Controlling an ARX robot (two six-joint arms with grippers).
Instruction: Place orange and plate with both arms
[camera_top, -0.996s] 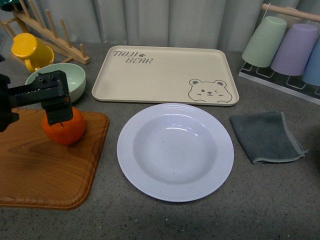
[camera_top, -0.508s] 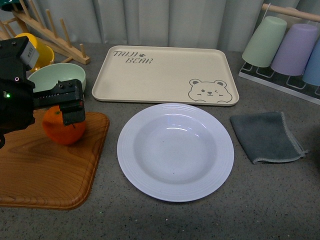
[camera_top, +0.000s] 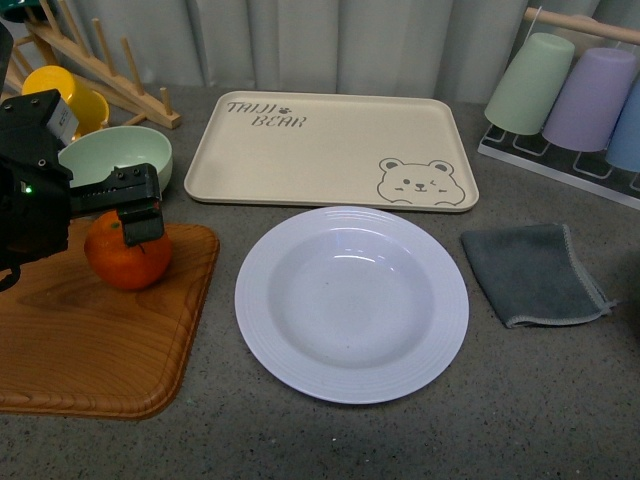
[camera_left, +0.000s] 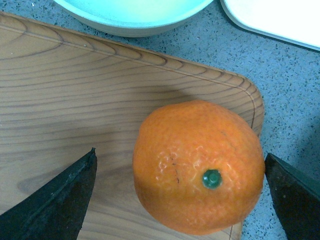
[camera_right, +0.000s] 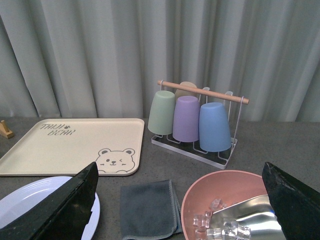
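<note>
The orange (camera_top: 127, 257) rests near the far right corner of a wooden tray (camera_top: 90, 340). My left gripper (camera_top: 138, 212) hovers open just above it. In the left wrist view the orange (camera_left: 197, 167), green stem spot up, lies between the black fingers (camera_left: 60, 200) of that gripper (camera_left: 180, 156), with a gap on the left only. The pale lavender plate (camera_top: 262, 300) sits empty in the middle of the table. My right gripper (camera_right: 180, 167) is open and holds nothing; it is out of the front view, and the plate's (camera_right: 30, 200) edge shows behind one finger.
Behind the wooden tray stand a mint-green bowl (camera_top: 115, 160), a yellow mug (camera_top: 70, 95) and a wooden rack (camera_top: 100, 60). The beige bear tray (camera_top: 330, 150) lies behind the plate. At the right are a grey cloth (camera_top: 530, 272), hanging cups (camera_top: 570, 90) and a pink bowl (camera_right: 215, 190) of ice.
My left arm has come further into view, and its gripper has shifted slightly right and away over the orange. The orange and the plate have not moved.
</note>
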